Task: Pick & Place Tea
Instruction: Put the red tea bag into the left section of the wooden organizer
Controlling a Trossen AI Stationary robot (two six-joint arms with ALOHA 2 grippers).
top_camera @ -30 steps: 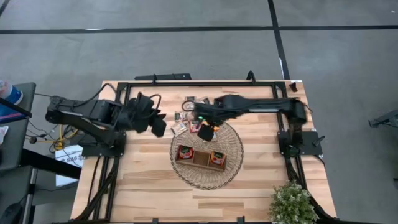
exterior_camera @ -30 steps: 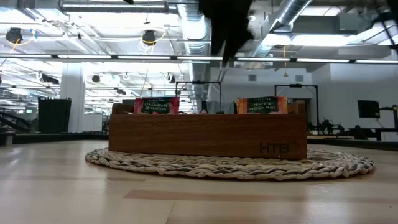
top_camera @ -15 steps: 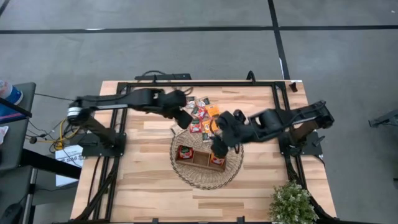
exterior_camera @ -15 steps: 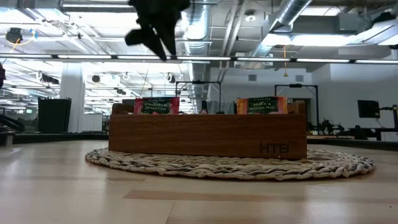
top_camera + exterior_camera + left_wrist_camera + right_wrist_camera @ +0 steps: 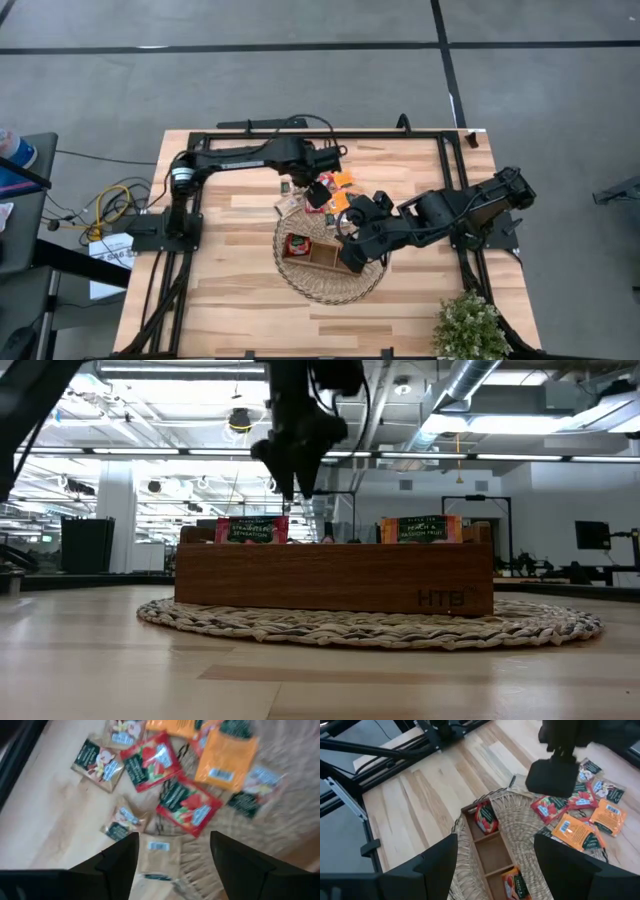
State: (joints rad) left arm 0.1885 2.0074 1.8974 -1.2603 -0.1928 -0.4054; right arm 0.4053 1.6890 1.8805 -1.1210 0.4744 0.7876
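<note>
Several tea sachets [image 5: 335, 188], red, orange and pale, lie flat on the table and on the far rim of the round wicker mat [image 5: 300, 285]. My left gripper [image 5: 318, 193] hovers open over this pile. In the left wrist view its fingers [image 5: 172, 865] stand above a brownish sachet [image 5: 160, 855] and a red one [image 5: 190, 805]. My right gripper [image 5: 350, 258] is open above the right end of the wooden tray [image 5: 322, 252]. In the tray a red sachet [image 5: 485, 817] and an orange one [image 5: 516, 882] stand on edge.
The tray [image 5: 330, 575] sits on the mat [image 5: 370, 625] at the table's middle. Its middle compartment [image 5: 494, 851] holds nothing. A potted plant [image 5: 468, 325] stands at the near right corner. Black frame rails [image 5: 320, 135] run along the table's far and side edges.
My left arm has swung from the table's left side toward the right, out over the sachet pile. My right gripper has drawn back from the pile toward the near edge and now hangs over the tray's right end. The sachets in the tray have stayed put.
</note>
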